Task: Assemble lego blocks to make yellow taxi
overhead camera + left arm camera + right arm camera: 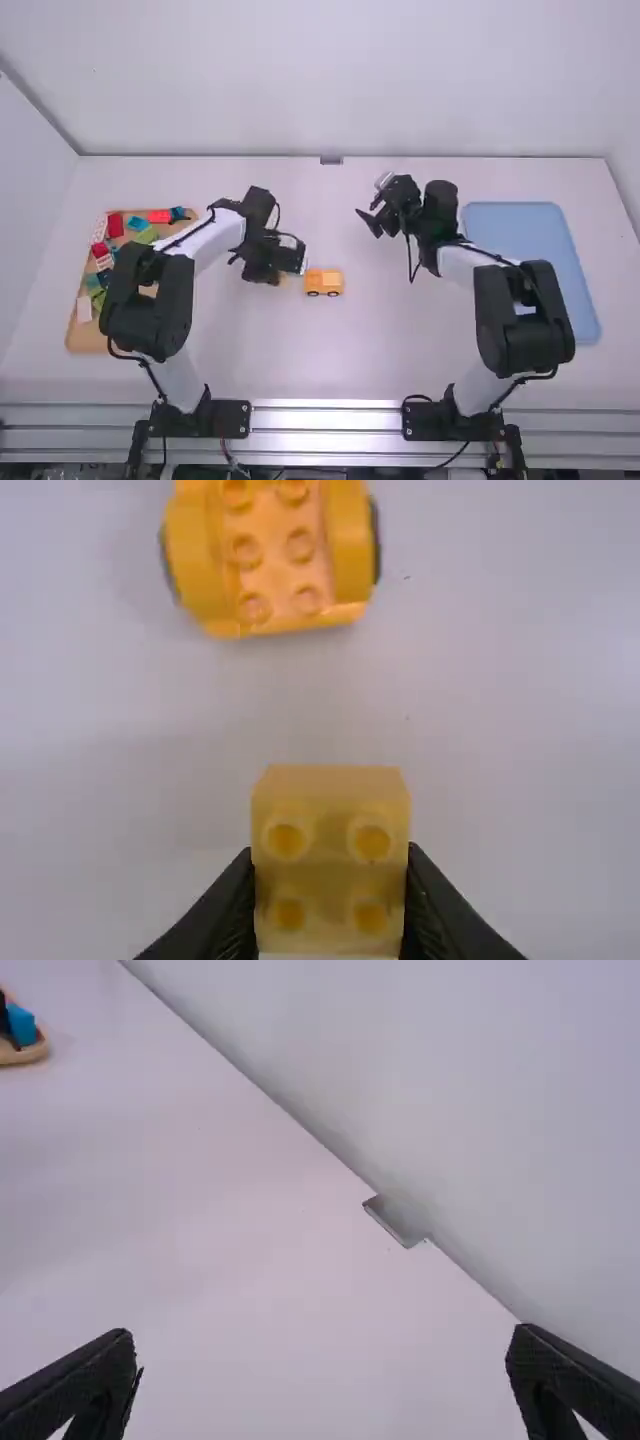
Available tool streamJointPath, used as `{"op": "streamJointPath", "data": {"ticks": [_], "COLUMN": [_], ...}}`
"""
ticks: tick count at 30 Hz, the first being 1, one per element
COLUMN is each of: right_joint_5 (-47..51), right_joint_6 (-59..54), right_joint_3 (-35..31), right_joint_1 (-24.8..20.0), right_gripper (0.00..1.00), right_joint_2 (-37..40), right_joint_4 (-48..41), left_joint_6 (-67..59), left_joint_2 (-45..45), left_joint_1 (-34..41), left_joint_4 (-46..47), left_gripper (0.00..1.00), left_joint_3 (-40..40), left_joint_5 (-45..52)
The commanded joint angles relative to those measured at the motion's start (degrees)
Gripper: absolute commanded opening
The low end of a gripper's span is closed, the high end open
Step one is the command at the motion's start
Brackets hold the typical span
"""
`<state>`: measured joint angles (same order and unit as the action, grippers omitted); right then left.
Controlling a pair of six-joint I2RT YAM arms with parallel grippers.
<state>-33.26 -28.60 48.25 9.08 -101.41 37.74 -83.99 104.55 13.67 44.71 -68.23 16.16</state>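
Sitting in left hand (279,277), yellow block (330,880), near wheeled base (323,281)

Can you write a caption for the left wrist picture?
Gripper holding a yellow block near an orange toy car.

1) A plain, pale back wall (320,80) stands behind the white table (370,360)
2) At the left, a side wall (25,190) meets the back wall in a slanting grey line; another wall (626,135) is at the right
3) A small grey metal piece (331,160) sits at the far edge of the table, in the middle
4) Silvery rails (325,419) run along the near edge, and the light shines brightly on them
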Motion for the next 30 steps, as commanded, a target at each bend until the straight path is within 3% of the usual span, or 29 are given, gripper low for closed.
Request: {"op": "streamJointPath", "data": {"ticks": [1, 16, 25, 28, 29, 30], "right_joint_5": [-0.09, -0.13, -0.11, -0.07, -0.11, -0.13], "right_joint_6": [1.25, 1.84, 1.77, 1.73, 1.77, 1.75], "right_joint_3": [-0.28, -0.28, -0.28, -0.28, -0.28, -0.28], "right_joint_1": [0.66, 0.61, 0.61, 0.61, 0.61, 0.61], "right_gripper": [0.98, 0.98, 0.98, 0.98, 0.98, 0.98], "right_joint_2": [0.04, 0.04, 0.04, 0.04, 0.04, 0.04], "right_joint_4": [0.87, 2.10, 1.75, 1.20, 1.20, 1.03], "left_joint_6": [-6.14, 13.68, 14.12, 14.14, 14.16, 14.14], "left_joint_2": [1.18, 6.14, 6.12, 6.12, 6.12, 6.12], "left_joint_1": [-0.15, -0.15, -0.17, -0.17, -0.15, -0.15], "left_joint_4": [-0.33, -7.76, -13.27, -13.05, -12.87, -11.65], "left_gripper": [0.02, 0.03, 0.06, 0.13, 0.22, 0.99], "left_joint_3": [0.44, 2.27, 5.20, 5.05, 4.94, 4.42], "left_joint_5": [4.17, 3.69, 2.78, 1.29, 1.09, 0.85]}}
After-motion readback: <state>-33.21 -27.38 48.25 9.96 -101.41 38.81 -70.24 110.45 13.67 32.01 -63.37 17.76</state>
